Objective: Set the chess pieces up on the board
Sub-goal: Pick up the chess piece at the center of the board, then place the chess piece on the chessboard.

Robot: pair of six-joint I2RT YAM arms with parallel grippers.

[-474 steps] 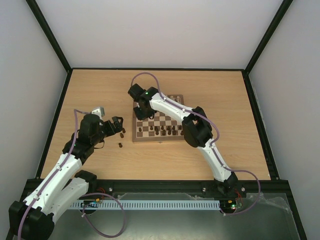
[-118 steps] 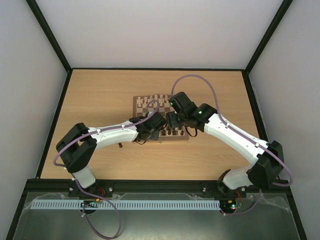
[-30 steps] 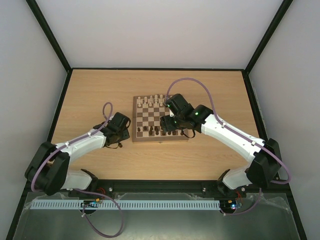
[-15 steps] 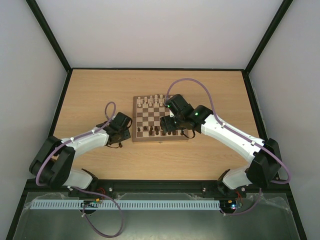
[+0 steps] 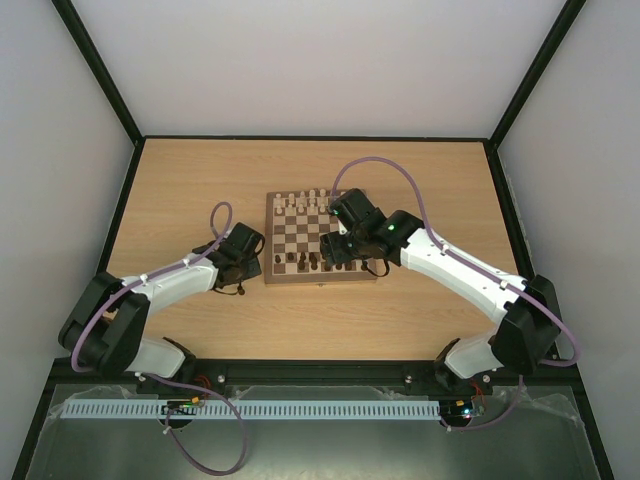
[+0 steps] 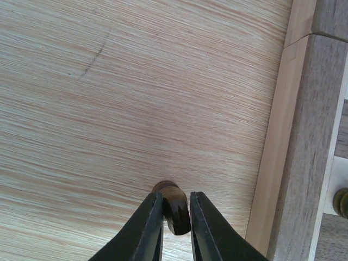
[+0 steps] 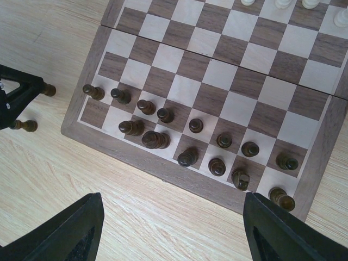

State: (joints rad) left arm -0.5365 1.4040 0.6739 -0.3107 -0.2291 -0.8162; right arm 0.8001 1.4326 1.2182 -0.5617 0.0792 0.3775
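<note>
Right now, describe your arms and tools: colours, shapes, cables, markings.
The left arm and right arm have white links with black joints, and a purple cable loops along each. A green light glows on the right arm. The left tool has slim black fingers; the right tool has broad black fingers.

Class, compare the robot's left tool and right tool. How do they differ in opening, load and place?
Opening: the left tool has its fingers close together, while the right tool is spread wide.
Load: the left tool closes on a dark piece, and the right tool holds nothing.
Place: the left tool is at the table beside the board, while the right tool hangs above the board's near side.
Both point downward.
</note>
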